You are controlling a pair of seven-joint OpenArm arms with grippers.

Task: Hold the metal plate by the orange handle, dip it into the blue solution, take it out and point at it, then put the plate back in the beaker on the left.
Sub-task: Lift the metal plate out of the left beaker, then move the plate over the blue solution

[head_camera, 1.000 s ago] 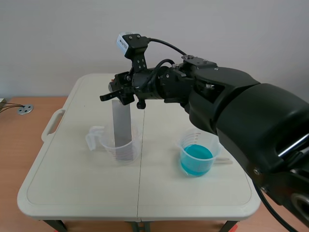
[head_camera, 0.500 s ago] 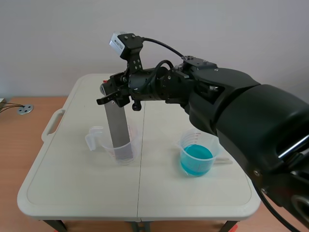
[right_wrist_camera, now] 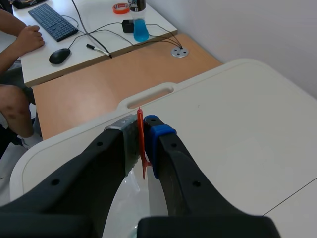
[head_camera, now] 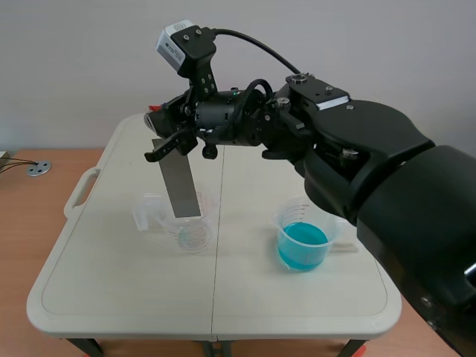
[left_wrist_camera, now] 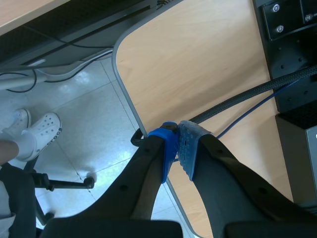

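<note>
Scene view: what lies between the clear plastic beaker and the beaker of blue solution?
Between clear plastic beaker and blue-solution beaker: only bare white table, in scene view.

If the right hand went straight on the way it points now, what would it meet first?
Can't tell whether it would meet the white table near its handle slot; depth is unclear, so the right hand might pass over it.

Dull grey metal on the plate [head_camera: 181,186], smooth and flat. Thin orange handle [right_wrist_camera: 140,144], plastic by the look. Clear shiny plastic for the left beaker [head_camera: 195,232] and the right beaker [head_camera: 297,212]. Smooth matt cream plastic on the table [head_camera: 111,282]. Black arm shell [head_camera: 401,193], a little glossy. Soft, bumpy blue pads [right_wrist_camera: 159,133].
</note>
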